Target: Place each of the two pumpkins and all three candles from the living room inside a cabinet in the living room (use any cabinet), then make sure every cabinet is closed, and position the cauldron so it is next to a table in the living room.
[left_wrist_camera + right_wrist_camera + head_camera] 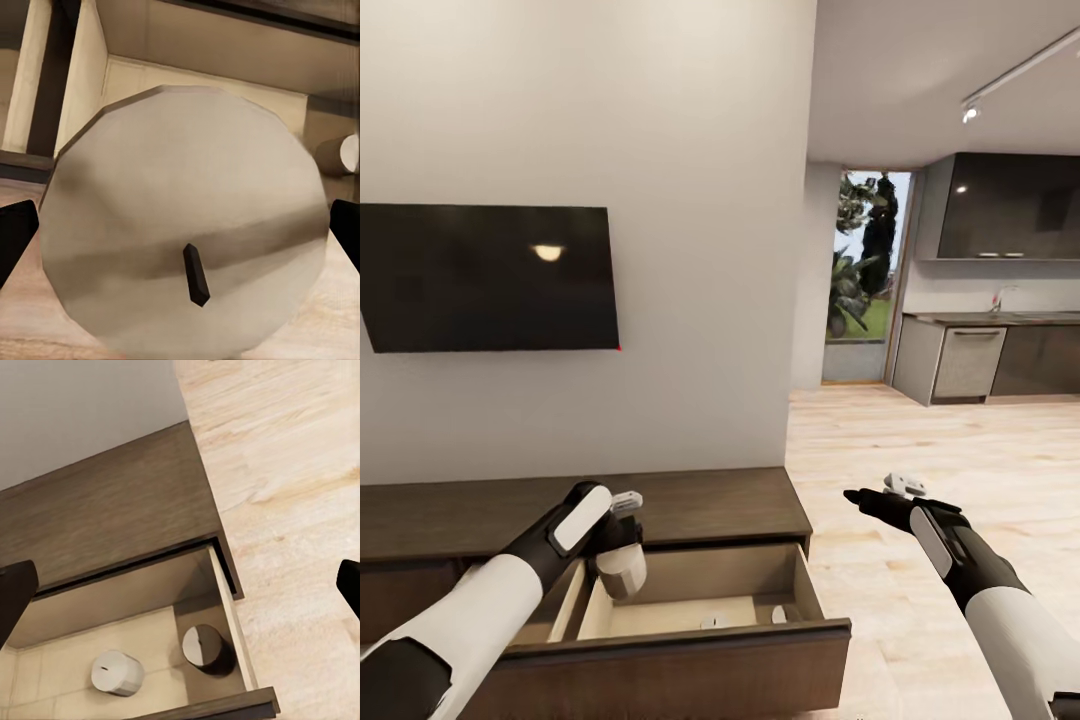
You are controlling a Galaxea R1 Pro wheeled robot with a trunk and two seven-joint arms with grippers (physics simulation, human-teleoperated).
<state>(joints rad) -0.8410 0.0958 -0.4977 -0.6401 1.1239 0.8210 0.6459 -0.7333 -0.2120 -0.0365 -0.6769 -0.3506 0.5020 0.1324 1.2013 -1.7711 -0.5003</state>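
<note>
**Left gripper holds a candle over the open drawer**

Left gripper (622,545) is clamped on a pale, stubby candle (622,572), held above the open drawer (690,600) of the cabinet (730,505). From the left wrist the candle's (184,232) round beige end face with its short dark wick (196,274) sits between the two dark fingertips (15,236).

Right gripper (880,495) hangs over the pale wood floor (960,440) beside the cabinet, its jaws spread wide and empty.

The cabinet is a long, low, dark-brown unit against a light grey wall (690,150), under a dark wall-mounted television (485,277). Beyond the wall's corner the floor runs to a kitchen with dark grey cabinets (1000,205) and a tall window (865,270).

The drawer is pulled well out, its inside pale beige. Two more candles are on its bottom near the front: one (116,673) pale and standing upright, the other (204,647) in shadow close to the drawer's side wall.
</note>
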